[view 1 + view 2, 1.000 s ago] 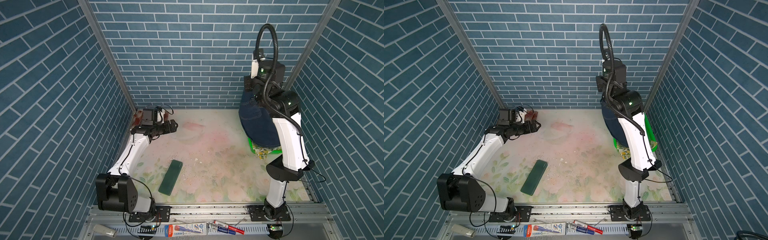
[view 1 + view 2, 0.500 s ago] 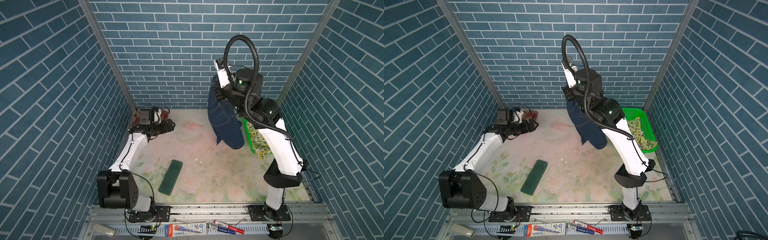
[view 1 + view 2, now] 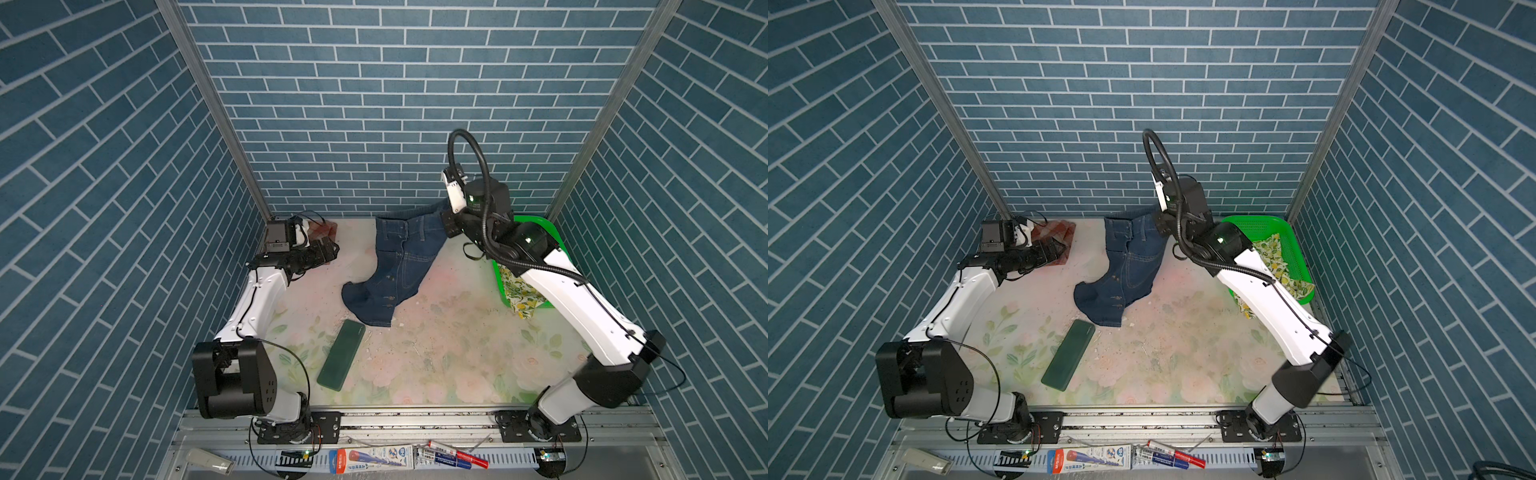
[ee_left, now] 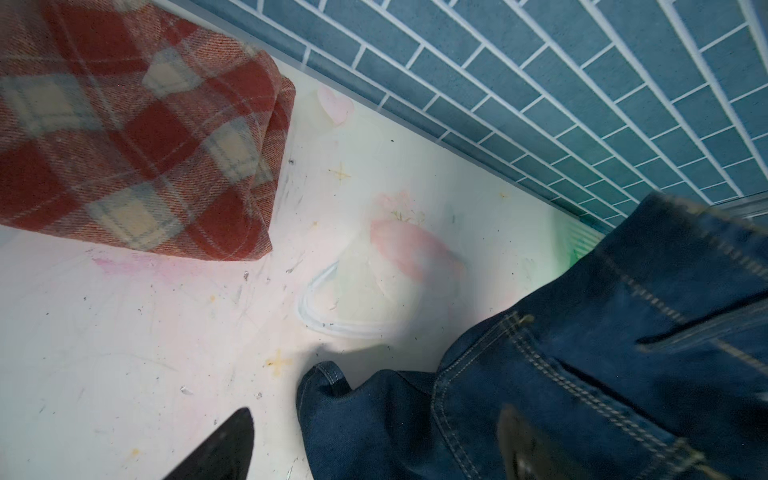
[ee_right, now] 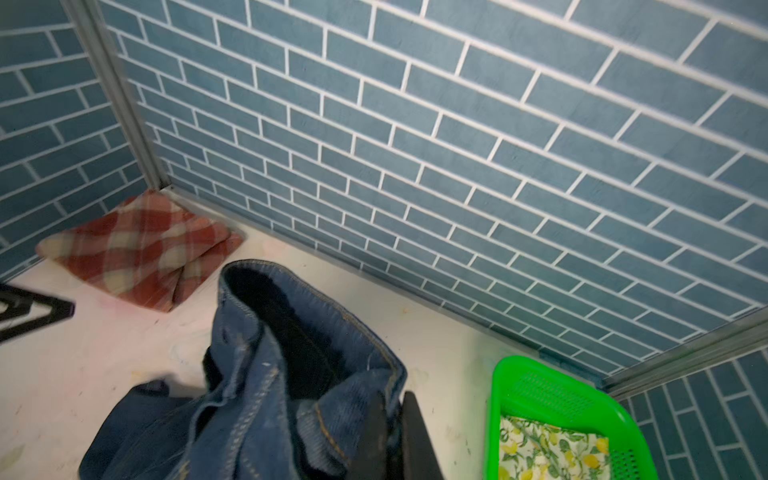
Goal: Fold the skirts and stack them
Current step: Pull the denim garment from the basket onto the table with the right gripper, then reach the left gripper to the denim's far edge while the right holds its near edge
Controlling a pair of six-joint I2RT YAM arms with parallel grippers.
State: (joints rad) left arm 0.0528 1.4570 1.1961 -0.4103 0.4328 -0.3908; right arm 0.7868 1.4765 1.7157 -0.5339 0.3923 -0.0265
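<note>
Here, right fingers (image 5: pixel 417 440) clamp the stitched denim skirt (image 3: pixel 399 266); left fingers (image 4: pixel 224 449) gape near folded plaid skirt (image 4: pixel 124 137).

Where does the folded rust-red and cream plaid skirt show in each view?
Top view: plaid skirt in far left corner.
Top view: plaid skirt, same corner.
Left wrist: plaid skirt beside the back wall.
Right wrist: plaid skirt in the same corner.
Shared landmark: dark blue denim skirt, in all four.

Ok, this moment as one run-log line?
right gripper: shut on denim skirt waistband, hem on table | left gripper: open, by folded plaid skirt | lemon skirt: in green basket
</note>
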